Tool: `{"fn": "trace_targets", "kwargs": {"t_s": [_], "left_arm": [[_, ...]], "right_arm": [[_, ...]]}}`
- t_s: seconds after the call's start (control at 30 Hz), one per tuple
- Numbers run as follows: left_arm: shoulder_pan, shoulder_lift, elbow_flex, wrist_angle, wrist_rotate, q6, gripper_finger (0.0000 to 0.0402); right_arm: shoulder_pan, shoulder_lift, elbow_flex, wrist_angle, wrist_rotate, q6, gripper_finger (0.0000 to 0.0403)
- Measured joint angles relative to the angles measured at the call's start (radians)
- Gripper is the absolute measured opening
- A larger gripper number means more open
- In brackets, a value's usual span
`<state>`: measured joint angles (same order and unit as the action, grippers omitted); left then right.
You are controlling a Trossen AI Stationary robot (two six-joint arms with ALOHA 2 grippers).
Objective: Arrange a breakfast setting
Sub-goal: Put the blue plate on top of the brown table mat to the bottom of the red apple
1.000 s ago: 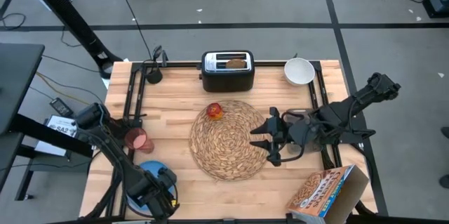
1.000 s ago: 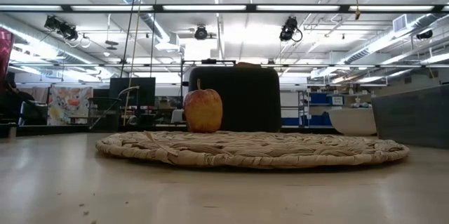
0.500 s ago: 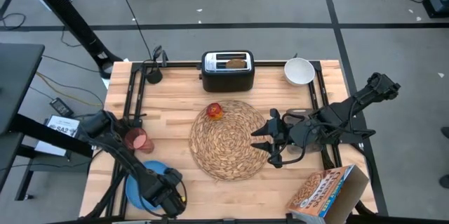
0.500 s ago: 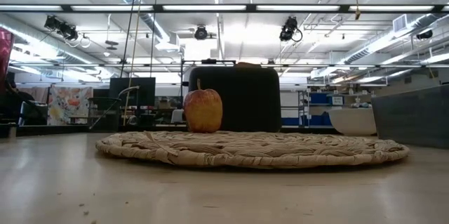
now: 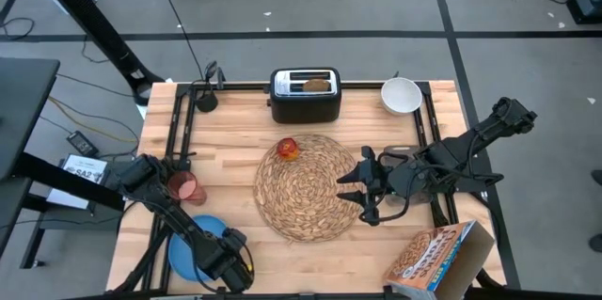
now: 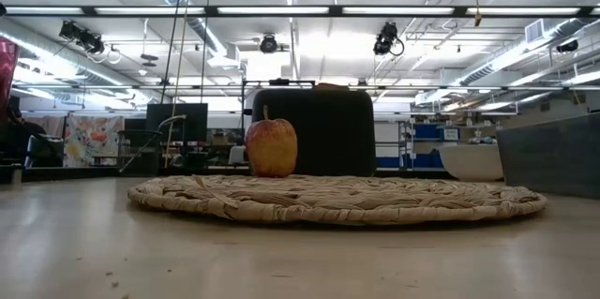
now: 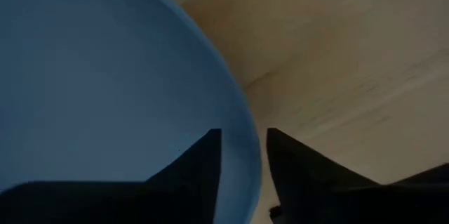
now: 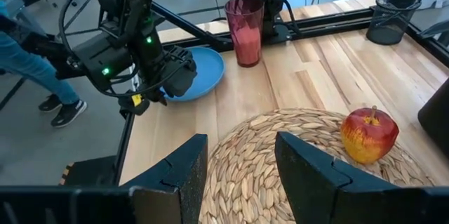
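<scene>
Since a second ago, the left arm has come down toward the table, and its gripper (image 5: 229, 260) now sits at the right rim of the blue plate (image 5: 188, 244). Seen from its wrist camera, its two dark fingers (image 7: 200, 164) straddle the plate's rim (image 7: 242, 147), one over the blue surface and one over the bare wood, with only a narrow gap between them; whether they press the rim cannot be told. Just beyond the plate, toward the far side, stands the pink cup (image 5: 184, 185).

At the middle of the table lies the round straw placemat (image 5: 306, 187), with a red apple (image 5: 288, 150) on its far-left part. The right gripper (image 5: 362, 187) hovers at the mat's right edge, fingers (image 8: 179, 171) partly apart and holding nothing. Behind the mat stands a black toaster (image 5: 305, 93) with a slice of toast (image 5: 317, 83) in one slot. A white bowl (image 5: 401, 95) rests at the far-right corner.
</scene>
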<state>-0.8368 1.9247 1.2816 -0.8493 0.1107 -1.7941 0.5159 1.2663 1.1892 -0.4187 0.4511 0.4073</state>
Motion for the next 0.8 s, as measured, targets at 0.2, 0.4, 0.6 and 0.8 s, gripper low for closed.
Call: {"fn": "trace_targets", "kwargs": {"t_s": [0.2, 0.4, 0.6, 0.8], "left_arm": [[0.0, -0.001, 0.0, -0.004, 0.0, -0.004, 0.0028], [-0.003, -0.002, 0.007, -0.012, 0.002, -0.018, 0.0014], [-0.004, 0.0, 0.102, -0.001, 0.001, 0.03, 0.0022], [-0.002, 0.0, 0.295, -0.151, -0.093, 0.31, 0.0013]], "right_arm": [[0.0, 0.0, 0.0, 0.0, 0.0, -0.027, 0.0174], [-0.001, 0.0, 0.0, 0.001, 0.0, -0.068, 0.0174], [-0.002, -0.008, 0.0, 0.0, 0.0, -0.08, 0.0174], [-0.003, -0.013, 0.0, -0.001, 0.0, -0.101, 0.0174]]}}
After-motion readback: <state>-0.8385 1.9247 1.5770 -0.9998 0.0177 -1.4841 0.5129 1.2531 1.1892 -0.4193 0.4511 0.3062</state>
